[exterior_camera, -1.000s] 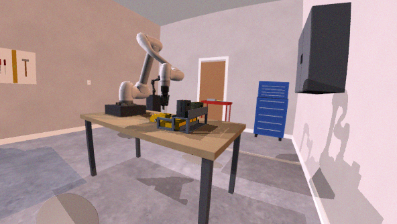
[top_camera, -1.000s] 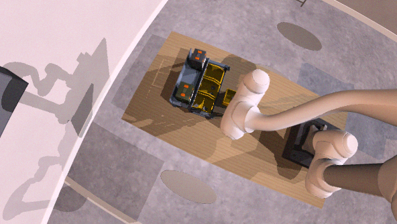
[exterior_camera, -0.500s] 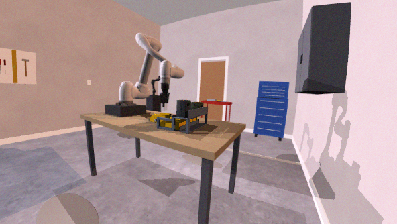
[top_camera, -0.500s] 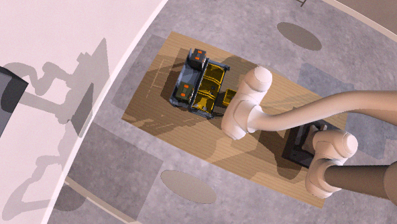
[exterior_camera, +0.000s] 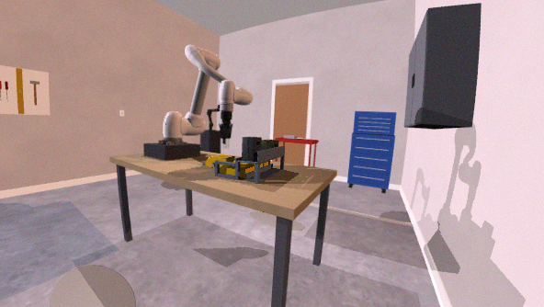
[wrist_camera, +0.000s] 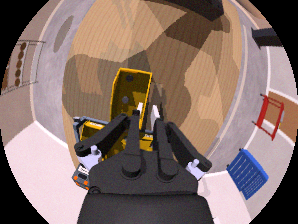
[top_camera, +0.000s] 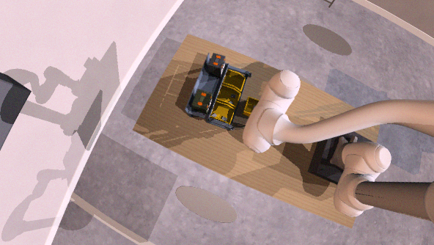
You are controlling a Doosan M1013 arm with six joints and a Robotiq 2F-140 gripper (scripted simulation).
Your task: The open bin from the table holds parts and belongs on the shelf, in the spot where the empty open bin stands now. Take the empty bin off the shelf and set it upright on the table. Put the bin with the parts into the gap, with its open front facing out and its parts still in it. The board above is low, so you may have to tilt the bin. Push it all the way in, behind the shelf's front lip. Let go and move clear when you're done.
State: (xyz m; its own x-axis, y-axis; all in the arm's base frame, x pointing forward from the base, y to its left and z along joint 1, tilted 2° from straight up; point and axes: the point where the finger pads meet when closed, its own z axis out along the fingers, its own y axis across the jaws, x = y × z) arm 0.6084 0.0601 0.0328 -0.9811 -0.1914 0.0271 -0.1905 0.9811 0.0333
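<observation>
A small yellow open bin (top_camera: 251, 105) (exterior_camera: 214, 161) (wrist_camera: 129, 92) stands on the wooden table (top_camera: 205, 154) (exterior_camera: 285, 193), right in front of the grey shelf (top_camera: 205, 86) (exterior_camera: 268, 161). Small parts show inside it in the wrist view. The shelf holds a row of yellow bins (top_camera: 229, 96) (exterior_camera: 230, 169) with their open fronts facing the arm; I cannot tell which one is empty. My gripper (exterior_camera: 225, 138) (wrist_camera: 146, 109) hangs a little above the loose bin, over its right wall. Its fingers are nearly shut and hold nothing. In the top view the arm hides it.
Two dark boxes with orange marks (top_camera: 216, 62) (top_camera: 201, 100) sit on the shelf's top board. The arm's black base (top_camera: 330, 161) (exterior_camera: 165, 150) stands at the table's far end. A blue tool cabinet (exterior_camera: 372, 149) and a red side table (exterior_camera: 299, 140) stand by the back wall.
</observation>
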